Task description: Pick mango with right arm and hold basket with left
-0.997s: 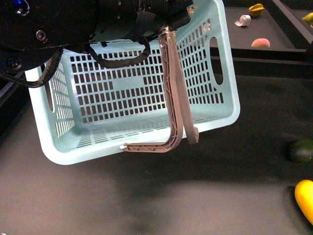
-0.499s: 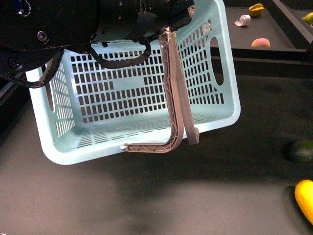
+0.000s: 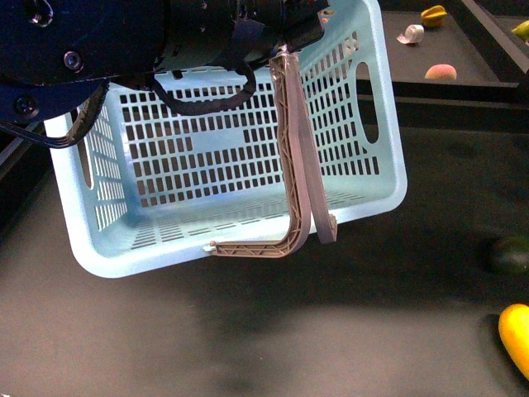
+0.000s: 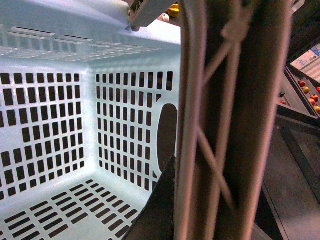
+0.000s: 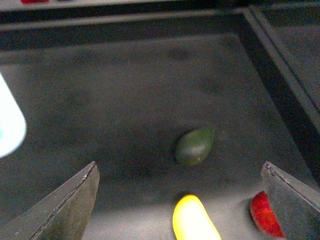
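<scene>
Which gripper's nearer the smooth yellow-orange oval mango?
Right. The right gripper hovers open over the mango; the left gripper holds the handle of the turquoise plastic basket, far off.

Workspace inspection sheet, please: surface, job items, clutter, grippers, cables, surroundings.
Surface: dark table, basket's shadow on it.
Job's things: basket hangs tilted by its handles; mango lies on table, front right.
Clutter: dark green fruit beside mango; red item, unclear.
Grippers: left gripper holds handles; right gripper open, empty, above the fruit.
Cables: black loop hangs before basket's mouth.
Surroundings: rear shelf with yellow fruit, peach-coloured fruit, white item.
</scene>
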{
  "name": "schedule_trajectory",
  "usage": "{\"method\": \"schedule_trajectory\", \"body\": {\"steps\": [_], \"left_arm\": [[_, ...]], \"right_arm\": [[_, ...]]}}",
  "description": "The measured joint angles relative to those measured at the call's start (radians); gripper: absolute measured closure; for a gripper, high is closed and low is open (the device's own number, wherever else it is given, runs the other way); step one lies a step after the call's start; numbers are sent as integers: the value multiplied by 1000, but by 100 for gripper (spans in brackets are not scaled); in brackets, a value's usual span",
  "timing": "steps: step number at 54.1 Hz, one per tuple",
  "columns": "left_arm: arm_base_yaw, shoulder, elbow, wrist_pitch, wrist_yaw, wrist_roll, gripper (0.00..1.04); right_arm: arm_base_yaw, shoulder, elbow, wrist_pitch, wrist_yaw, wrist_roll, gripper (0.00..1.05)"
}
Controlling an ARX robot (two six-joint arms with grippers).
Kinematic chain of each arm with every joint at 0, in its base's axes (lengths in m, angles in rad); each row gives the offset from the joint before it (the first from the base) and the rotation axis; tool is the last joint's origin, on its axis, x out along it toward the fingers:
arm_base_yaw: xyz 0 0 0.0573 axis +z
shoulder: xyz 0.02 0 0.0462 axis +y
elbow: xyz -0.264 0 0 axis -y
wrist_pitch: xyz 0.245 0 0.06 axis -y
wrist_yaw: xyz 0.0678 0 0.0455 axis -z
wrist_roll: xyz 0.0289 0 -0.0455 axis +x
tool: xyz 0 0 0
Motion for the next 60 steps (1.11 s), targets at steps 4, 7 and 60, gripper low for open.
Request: {"method": "schedule_trajectory", "body": {"steps": [4,7,60], "left_arm": [[0,0,0,0,0,0,99],[0,0,0,0,0,0,99],[0,0,0,0,0,0,99]], "right_arm": [[-12,166,59,21,-3,2,8],[-19,249,96,24,-7,5,8],[-50,822,530,-152,36,14,8]]}}
